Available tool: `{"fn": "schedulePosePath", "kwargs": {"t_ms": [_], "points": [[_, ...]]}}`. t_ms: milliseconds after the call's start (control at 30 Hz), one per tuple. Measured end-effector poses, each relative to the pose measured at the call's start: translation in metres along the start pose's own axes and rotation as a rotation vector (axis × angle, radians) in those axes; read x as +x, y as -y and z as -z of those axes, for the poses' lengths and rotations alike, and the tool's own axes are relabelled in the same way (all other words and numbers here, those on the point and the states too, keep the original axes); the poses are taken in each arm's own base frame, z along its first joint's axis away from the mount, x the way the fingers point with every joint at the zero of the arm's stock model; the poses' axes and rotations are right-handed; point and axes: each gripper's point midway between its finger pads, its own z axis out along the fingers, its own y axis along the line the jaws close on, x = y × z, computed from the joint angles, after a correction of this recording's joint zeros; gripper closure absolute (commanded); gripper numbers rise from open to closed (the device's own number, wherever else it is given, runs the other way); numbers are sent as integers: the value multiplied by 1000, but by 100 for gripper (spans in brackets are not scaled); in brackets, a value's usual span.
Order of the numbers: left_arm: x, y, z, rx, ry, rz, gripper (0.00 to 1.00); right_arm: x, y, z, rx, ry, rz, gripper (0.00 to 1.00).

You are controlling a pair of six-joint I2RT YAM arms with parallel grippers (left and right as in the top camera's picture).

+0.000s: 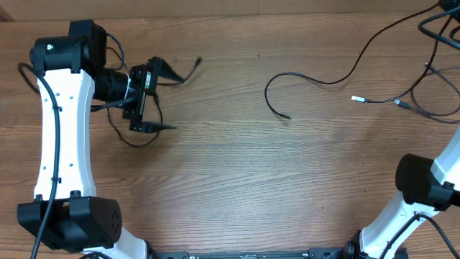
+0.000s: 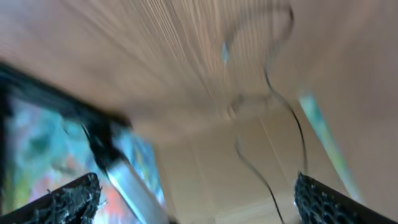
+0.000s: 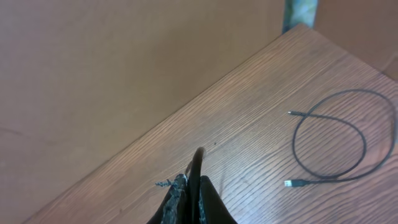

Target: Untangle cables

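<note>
As the left end effector (image 1: 164,97) hovered open and the right end effector (image 3: 188,185) sat closed, a cable already hung from the right one's grip over another at the tabletop's (image 1: 237,180) far right corner.

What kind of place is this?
Probably a robot lab or workshop: two white robot arms stand at a wooden table, and thin black cables lie spread across it.
</note>
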Motion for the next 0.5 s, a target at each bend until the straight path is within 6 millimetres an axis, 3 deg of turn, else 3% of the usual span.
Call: {"fn": "schedulePosePath", "kwargs": {"t_ms": [133,300,333,367,433,500], "points": [[-35,-14,4,-80,207,0,1,-12,27,0,98,45,-15,96],[-55,-21,10,-125,324,1,1,-42,120,12,334,129,-122,96],[-57,-22,11,-131,338,1,0,-47,146,18,394,149,-154,96],[-58,-22,12,-133,344,1,0,-50,159,22,422,158,-171,96],[-60,-23,13,-139,360,1,0,-57,210,39,533,191,-238,96],[-61,-24,13,-141,365,1,0,-59,240,52,594,209,-280,96]]}}
